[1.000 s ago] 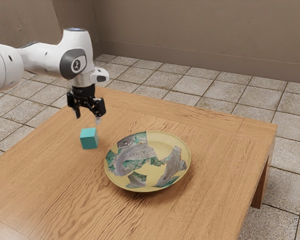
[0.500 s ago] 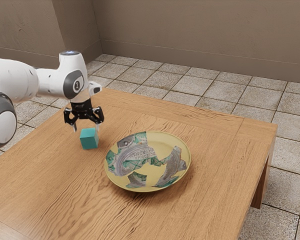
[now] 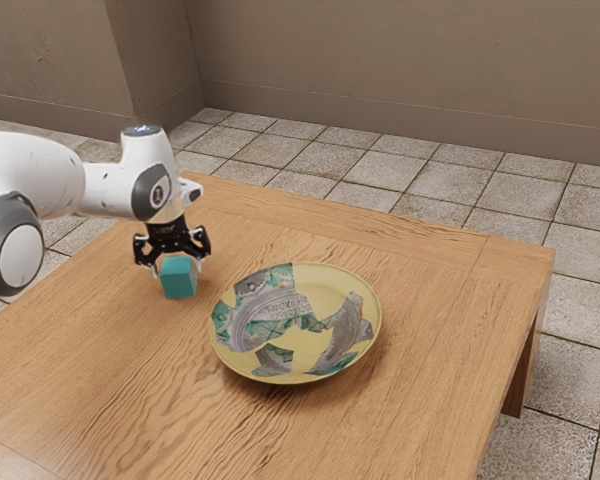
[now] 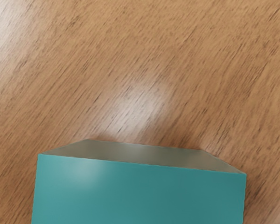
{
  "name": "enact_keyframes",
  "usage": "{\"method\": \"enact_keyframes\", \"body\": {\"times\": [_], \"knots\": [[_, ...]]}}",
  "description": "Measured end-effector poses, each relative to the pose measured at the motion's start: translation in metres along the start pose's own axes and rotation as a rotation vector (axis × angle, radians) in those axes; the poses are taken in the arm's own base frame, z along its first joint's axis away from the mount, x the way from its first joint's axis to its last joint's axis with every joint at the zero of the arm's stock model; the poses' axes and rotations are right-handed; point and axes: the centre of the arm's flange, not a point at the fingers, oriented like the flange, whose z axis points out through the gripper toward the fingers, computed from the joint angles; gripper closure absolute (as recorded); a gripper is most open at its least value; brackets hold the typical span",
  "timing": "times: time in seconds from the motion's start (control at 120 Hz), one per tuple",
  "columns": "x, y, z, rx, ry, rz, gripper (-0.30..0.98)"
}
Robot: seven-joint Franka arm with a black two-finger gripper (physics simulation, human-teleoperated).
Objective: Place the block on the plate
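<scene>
My two-finger gripper (image 3: 176,271) straddles a teal cube (image 3: 179,280), fingers apart, on the wooden table (image 3: 425,310), the piece likely light, stiff and best pinched squarely across opposite side faces.

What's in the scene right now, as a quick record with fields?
block: teal cube, on the table, off the plate
plate: yellow with green and gray patterned patches, nothing on it
gripper: black, open, fingers apart around the block
table: brown wood
floor: pale square tiles
task status: block not yet on plate
</scene>
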Motion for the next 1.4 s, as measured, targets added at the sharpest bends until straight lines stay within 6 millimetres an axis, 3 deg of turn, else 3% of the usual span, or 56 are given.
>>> {"method": "enact_keyframes", "body": {"times": [0.192,0.433,0.6,0.717,0.85,0.967,1.167,1.292,1.4], "knots": [[-0.001,0.001,0.014,0.002,-0.006,-0.024,0.01],[0.002,-0.003,0.011,-0.003,0.001,-0.040,0.23],[0.003,-0.004,0.010,-0.001,0.001,-0.047,0.27],[0.003,-0.004,0.002,-0.006,0.009,-0.048,0.30],[-0.001,0.004,-0.020,-0.027,0.028,-0.037,0.31],[-0.022,0.028,-0.054,-0.060,0.048,0.003,0.31],[-0.095,0.100,-0.125,-0.117,0.095,0.147,0.30],[-0.147,0.159,-0.135,-0.128,0.088,0.266,0.30],[-0.174,0.181,-0.120,-0.113,0.053,0.317,0.30]]}}
